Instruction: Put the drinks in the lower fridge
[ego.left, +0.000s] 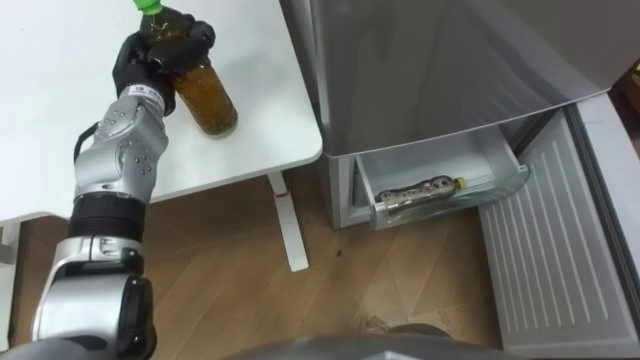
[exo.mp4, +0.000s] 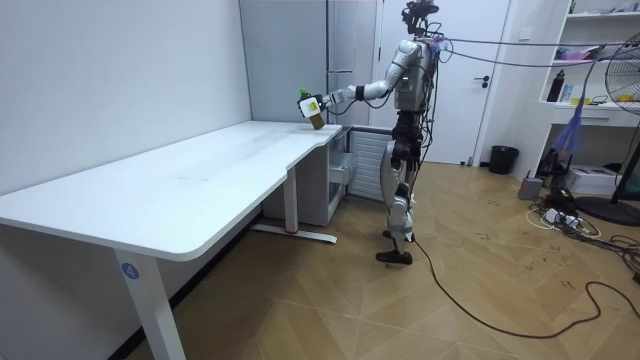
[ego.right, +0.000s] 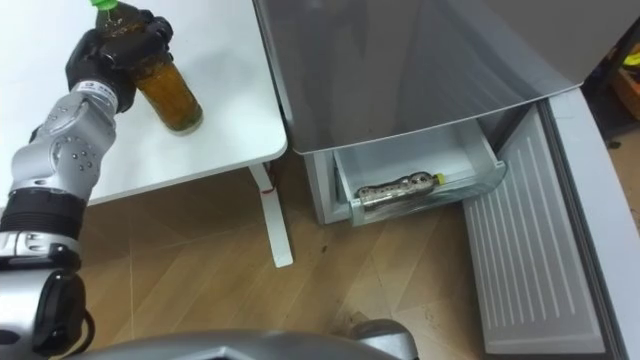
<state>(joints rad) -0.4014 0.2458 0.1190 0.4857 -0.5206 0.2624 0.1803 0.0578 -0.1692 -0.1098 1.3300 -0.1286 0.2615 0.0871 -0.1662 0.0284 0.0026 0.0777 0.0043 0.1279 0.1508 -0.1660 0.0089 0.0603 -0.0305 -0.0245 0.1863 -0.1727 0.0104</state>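
A bottle of brown drink (ego.left: 207, 98) with a green cap (ego.left: 148, 5) leans tilted over the white table (ego.left: 60, 120), near its right corner. My left hand (ego.left: 158, 52) is curled round the bottle's upper part; the same bottle (ego.right: 172, 92) and left hand (ego.right: 117, 50) show in the right eye view. In the room view the left hand (exo.mp4: 313, 106) holds the bottle (exo.mp4: 311, 112) just above the table's far end. A second bottle (ego.left: 421, 192) lies on its side in the open lower fridge drawer (ego.left: 441, 205).
The grey fridge (ego.left: 440, 70) stands right of the table, its lower door (ego.left: 555, 250) swung wide open over the wooden floor. The table's white leg (ego.left: 287, 225) stands between table and fridge. In the room view I stand in front of the fridge (exo.mp4: 300, 60).
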